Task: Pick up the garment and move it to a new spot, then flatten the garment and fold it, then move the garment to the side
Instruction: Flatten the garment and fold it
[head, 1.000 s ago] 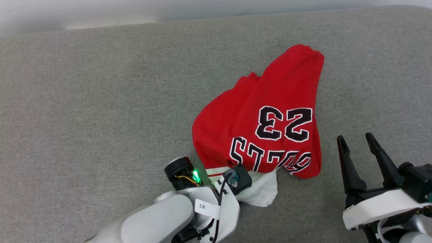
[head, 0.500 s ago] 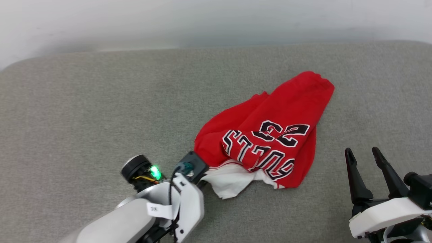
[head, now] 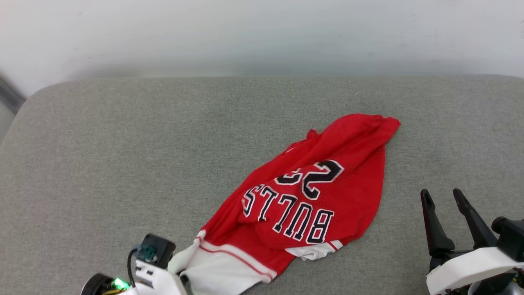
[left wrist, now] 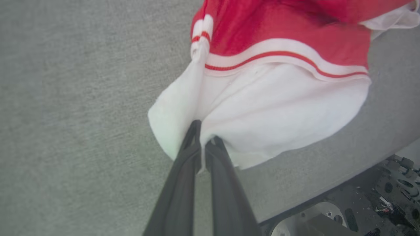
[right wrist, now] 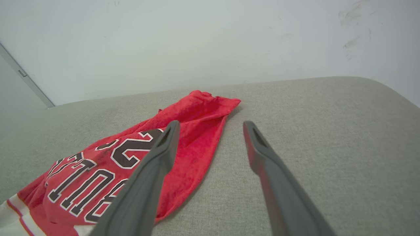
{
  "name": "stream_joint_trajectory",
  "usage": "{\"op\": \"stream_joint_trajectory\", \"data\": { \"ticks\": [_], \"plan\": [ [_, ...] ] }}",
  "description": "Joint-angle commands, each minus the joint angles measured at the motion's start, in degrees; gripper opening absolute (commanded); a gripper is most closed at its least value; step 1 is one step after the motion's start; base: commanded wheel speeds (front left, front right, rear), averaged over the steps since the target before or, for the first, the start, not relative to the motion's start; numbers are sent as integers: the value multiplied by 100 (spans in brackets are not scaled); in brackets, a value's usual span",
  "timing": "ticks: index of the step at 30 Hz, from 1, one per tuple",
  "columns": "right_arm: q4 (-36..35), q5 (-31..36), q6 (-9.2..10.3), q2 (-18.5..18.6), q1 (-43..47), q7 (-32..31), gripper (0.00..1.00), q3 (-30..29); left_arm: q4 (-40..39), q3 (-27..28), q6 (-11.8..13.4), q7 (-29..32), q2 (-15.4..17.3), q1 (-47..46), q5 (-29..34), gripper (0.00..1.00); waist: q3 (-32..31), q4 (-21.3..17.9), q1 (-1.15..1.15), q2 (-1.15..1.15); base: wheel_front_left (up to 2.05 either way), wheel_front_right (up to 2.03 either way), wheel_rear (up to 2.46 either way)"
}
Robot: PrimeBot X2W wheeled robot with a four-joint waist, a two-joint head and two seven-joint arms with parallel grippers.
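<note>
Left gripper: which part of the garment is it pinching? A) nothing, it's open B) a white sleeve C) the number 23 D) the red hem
B: the left wrist view shows the left gripper shut on white sleeve fabric of the garment.

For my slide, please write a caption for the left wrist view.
Left gripper, fingers shut, pinches the garment by its white sleeve over grey upholstery.

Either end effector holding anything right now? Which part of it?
Left end effector is shut on the red jersey, pinching the edge of its white sleeve. Right end effector is open beside the jersey, holding nothing.
</note>
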State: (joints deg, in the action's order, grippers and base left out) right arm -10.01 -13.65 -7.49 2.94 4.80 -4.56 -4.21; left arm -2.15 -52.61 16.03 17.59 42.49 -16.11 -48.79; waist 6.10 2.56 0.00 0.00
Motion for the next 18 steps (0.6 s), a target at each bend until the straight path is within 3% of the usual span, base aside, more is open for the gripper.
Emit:
{"op": "stream_joint_trajectory", "data": {
  "ticks": [1, 3, 4, 5, 9, 18],
  "plan": [
    [-10, -16, 1, -9, 37, -20, 100, -11, 185, 76, 37, -155, -54, 236, -164, 0, -7, -10, 0, 0, 0, 0, 0],
    [-13, -7, 1, -9, 34, -37, 100, -18, 337, 118, -28, -293, -166, 371, -316, 0, -10, -21, 0, 0, 0, 0, 0],
    [-20, -3, 1, -9, 30, -33, 100, -30, 393, 139, -54, -384, -215, 391, -341, 39, -16, -26, 0, 0, 0, 0, 0],
    [-28, 2, 0, -9, 26, -40, 100, -40, 432, 165, -81, -476, -273, 398, -366, 100, -22, -27, 0, 0, 0, 0, 0],
    [-8, 16, 0, -9, 58, -80, 100, -99, 503, 296, -29, -954, -452, 280, -213, 100, -106, -14, 0, 0, 0, 0, 0],
    [130, -92, 0, -9, 159, -180, 100, -248, 175, 631, 420, -2068, -596, 100, 352, 100, -408, -11, 0, 0, 0, 0, 0]
  ]
}}
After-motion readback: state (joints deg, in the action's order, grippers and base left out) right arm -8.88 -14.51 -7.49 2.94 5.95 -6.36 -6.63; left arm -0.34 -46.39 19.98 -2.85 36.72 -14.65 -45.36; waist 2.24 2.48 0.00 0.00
